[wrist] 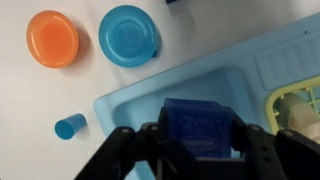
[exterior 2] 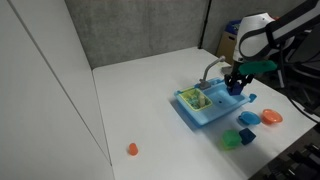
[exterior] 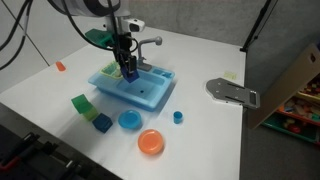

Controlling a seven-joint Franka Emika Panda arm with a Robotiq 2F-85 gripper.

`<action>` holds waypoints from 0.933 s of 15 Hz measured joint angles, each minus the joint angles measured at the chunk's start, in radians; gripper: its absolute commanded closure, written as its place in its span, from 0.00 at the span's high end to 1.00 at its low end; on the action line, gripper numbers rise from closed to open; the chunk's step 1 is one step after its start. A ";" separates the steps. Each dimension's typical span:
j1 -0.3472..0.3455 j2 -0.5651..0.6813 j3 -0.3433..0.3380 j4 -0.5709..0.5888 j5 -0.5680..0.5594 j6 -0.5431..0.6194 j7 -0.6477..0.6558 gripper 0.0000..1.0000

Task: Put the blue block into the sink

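I see my gripper (wrist: 198, 152) clamped on the blue block (wrist: 200, 125), a finger pressed to each side, jaws parted only by its width. The block sits over the basin of the sink (wrist: 125, 100); whether it touches the basin floor I cannot tell

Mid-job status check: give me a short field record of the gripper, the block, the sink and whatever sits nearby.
gripper: jaws shut on the blue block
block position: over the sink basin, not released; contact with the basin floor cannot be told
near the sink: orange bowl, blue bowl, small blue cylinder
farther out: green cube, dark blue cube
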 measured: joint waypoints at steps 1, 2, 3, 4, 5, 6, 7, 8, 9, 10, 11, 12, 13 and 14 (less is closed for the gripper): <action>-0.003 0.024 0.000 0.024 0.000 0.000 0.000 0.30; -0.007 0.047 0.000 0.046 0.000 0.000 0.000 0.30; -0.011 0.069 0.000 0.067 0.000 0.000 0.000 0.30; -0.015 0.089 0.000 0.085 0.001 0.000 0.000 0.30; -0.020 0.111 0.000 0.100 0.001 0.000 0.000 0.30; -0.025 0.130 0.000 0.114 0.001 0.000 0.000 0.30; -0.030 0.148 0.000 0.125 0.002 0.000 0.000 0.30; -0.034 0.166 0.000 0.135 0.006 0.000 0.000 0.30; -0.038 0.182 0.000 0.143 0.011 0.000 0.000 0.30; -0.041 0.198 0.000 0.150 0.014 0.000 0.000 0.30; -0.043 0.213 0.000 0.156 0.016 0.000 0.000 0.30; -0.045 0.228 0.000 0.163 0.021 0.000 0.000 0.30; -0.046 0.241 0.000 0.169 0.028 0.000 0.000 0.30; -0.048 0.254 0.002 0.175 0.037 0.000 0.000 0.30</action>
